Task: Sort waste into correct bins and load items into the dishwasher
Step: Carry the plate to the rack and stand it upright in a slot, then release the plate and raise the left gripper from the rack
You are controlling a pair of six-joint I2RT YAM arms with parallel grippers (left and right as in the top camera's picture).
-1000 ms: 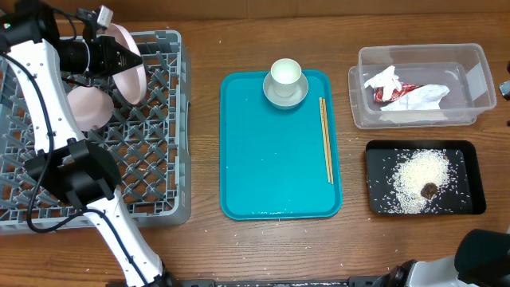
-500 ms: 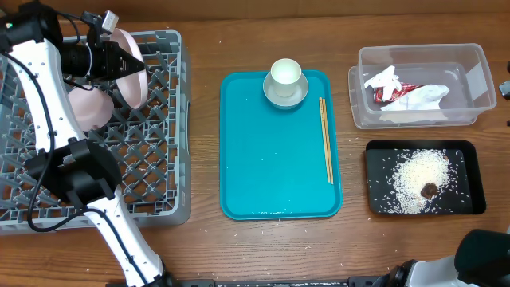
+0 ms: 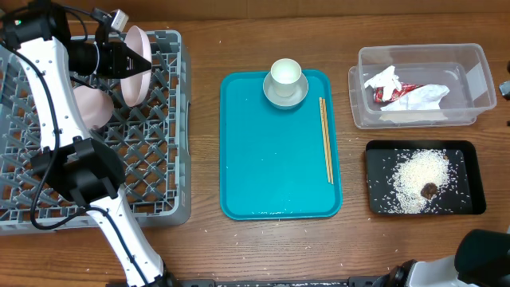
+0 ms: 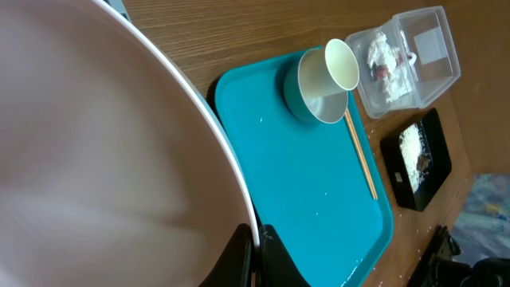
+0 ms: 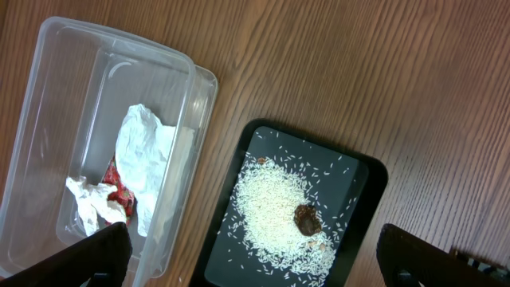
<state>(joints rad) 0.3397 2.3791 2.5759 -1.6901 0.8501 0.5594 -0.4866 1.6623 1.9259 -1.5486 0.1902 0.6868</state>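
While the left gripper (image 4: 255, 255) pinches its rim, the flat plate (image 3: 137, 89) stands edgewise over the dish rack (image 3: 151, 167), broad faces seemingly turned left-right; the right gripper (image 5: 255, 263) hangs spread.

Looks like a robot lab's mock dish-clearing station: bare wooden bench (image 3: 205, 119), teal serving tray (image 3: 271, 159) at centre, grey dish rack crate (image 3: 151, 159) to its left, clear tub (image 3: 478, 80) and black tray (image 3: 373, 175) to its right.

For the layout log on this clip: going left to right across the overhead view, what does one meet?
Grey dish rack → white cup → chopsticks → clear tub. The black tray shares the tub's span, so it is left out.
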